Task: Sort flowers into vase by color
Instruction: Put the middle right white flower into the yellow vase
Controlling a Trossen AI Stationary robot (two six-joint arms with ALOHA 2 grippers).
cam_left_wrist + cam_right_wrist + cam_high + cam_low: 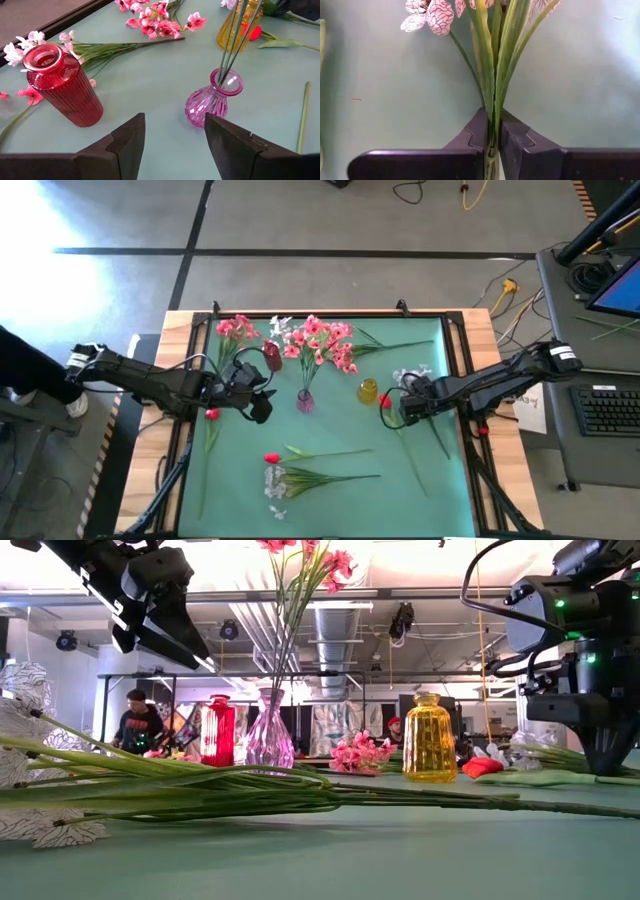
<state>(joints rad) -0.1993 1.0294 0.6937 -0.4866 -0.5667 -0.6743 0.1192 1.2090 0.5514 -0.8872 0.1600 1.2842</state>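
Here the right hand (pixel 492 131) has its two fingers pressed tight on the green stem of a white flower (pixel 432 15), down low on the table (pixel 420 500) just beside the yellow vase (pixel 368 391). In the right wrist view the veined white blossoms lie ahead of the fingers and the long leaves run up between them, so the grasp looks firm. The step in hand, as I judge it, is the pick-up of this white spray.

The left hand (pixel 172 142) hovers with its fingers about half open and nothing between them, above the table between the red vase (pixel 60 82) and the pink vase (pixel 215 97). The pink vase already holds several stems, topped by pink flowers (pixel 318 340) in the high view. More pink flowers (pixel 238 329) lie near the table's far edge, and other sprays (pixel 310 475) lie on the near side, so the sorting is probably well short of done.

The next move calls for lifting the stem clear of the table, turning it upright and bringing its cut end over a vase mouth. The yellow vase is nearest and looks empty, so it is the likely home for white. The narrow neck will demand careful aim.
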